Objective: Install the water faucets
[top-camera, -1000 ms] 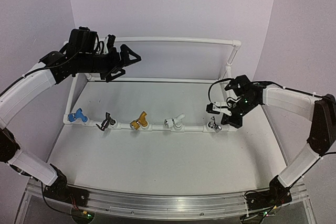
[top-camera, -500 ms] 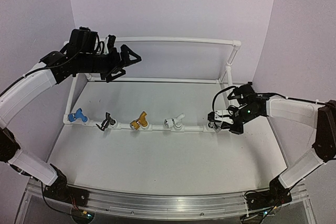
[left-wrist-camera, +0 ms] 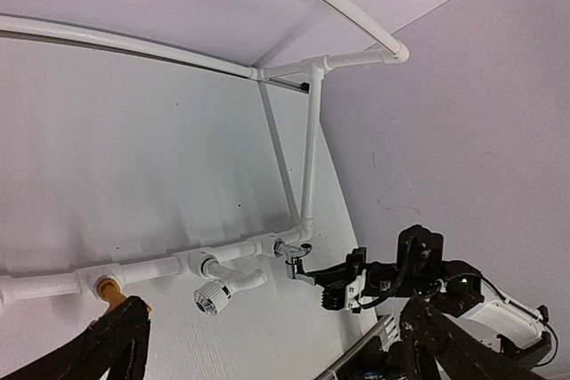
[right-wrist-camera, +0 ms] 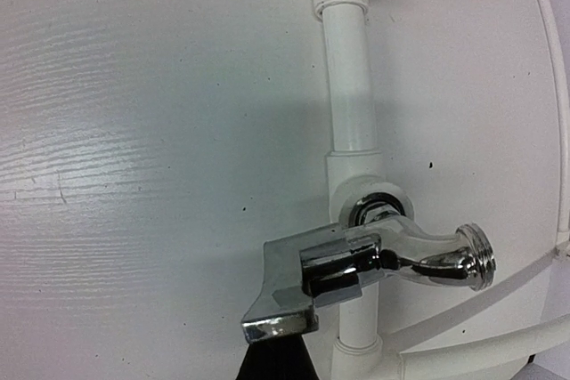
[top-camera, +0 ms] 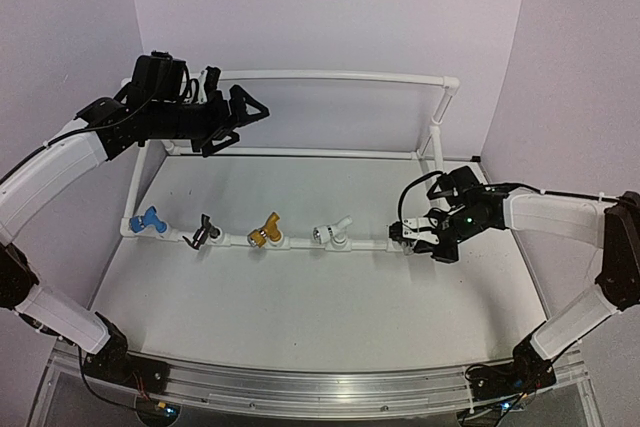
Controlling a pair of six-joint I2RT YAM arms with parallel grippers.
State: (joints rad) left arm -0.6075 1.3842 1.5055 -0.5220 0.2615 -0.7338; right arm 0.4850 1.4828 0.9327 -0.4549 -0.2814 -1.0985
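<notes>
Five faucets sit in the front rail of the pipe frame: blue (top-camera: 150, 220), black (top-camera: 205, 231), gold (top-camera: 266, 231), white (top-camera: 332, 233) and silver-grey (top-camera: 407, 240). My right gripper (top-camera: 412, 231) is low at the silver-grey faucet (right-wrist-camera: 383, 260). Its dark fingertips (right-wrist-camera: 276, 358) are together at the end of the flat handle and seem to press against it. In the left wrist view, that gripper (left-wrist-camera: 343, 278) reaches the silver-grey faucet (left-wrist-camera: 298, 260) from the right. My left gripper (top-camera: 240, 112) hangs open and empty, high at the back left.
The white pipe frame (top-camera: 330, 75) has a raised back rail, a right post (top-camera: 440, 117) and a front rail (right-wrist-camera: 350, 86) lying on the white table. Purple walls close in at the back and on both sides.
My right gripper has moved slightly at the silver-grey faucet's handle. The left arm has not moved.
</notes>
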